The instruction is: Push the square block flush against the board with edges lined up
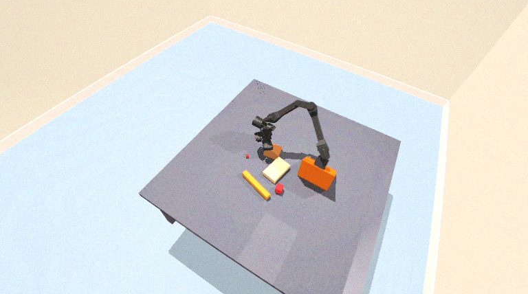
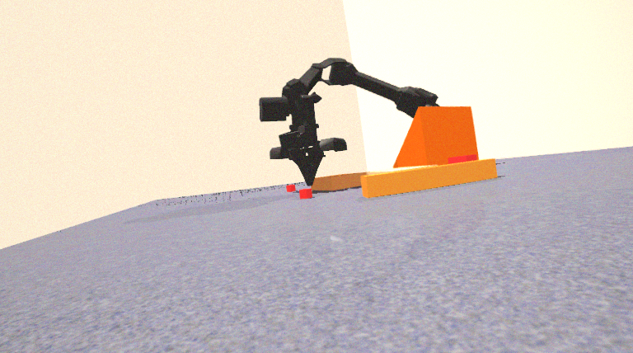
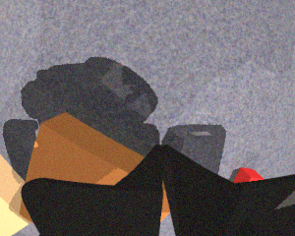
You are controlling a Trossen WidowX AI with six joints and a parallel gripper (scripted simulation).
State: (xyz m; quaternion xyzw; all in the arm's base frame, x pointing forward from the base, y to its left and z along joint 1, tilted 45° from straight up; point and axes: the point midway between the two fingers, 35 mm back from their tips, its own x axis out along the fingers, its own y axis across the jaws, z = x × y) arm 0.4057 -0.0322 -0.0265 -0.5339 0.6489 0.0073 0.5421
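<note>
Points black claw [image 1: 267, 147] [image 2: 309, 184] [image 3: 161, 151] down, shut and empty, beside square orange-brown block [image 1: 273, 150] [image 2: 338, 182] [image 3: 79, 152], close to flat cream board [image 1: 276, 169] [image 2: 387, 171] [image 3: 2, 211]. Seems partway done; needs flush contact, even edges, retreat.
</note>
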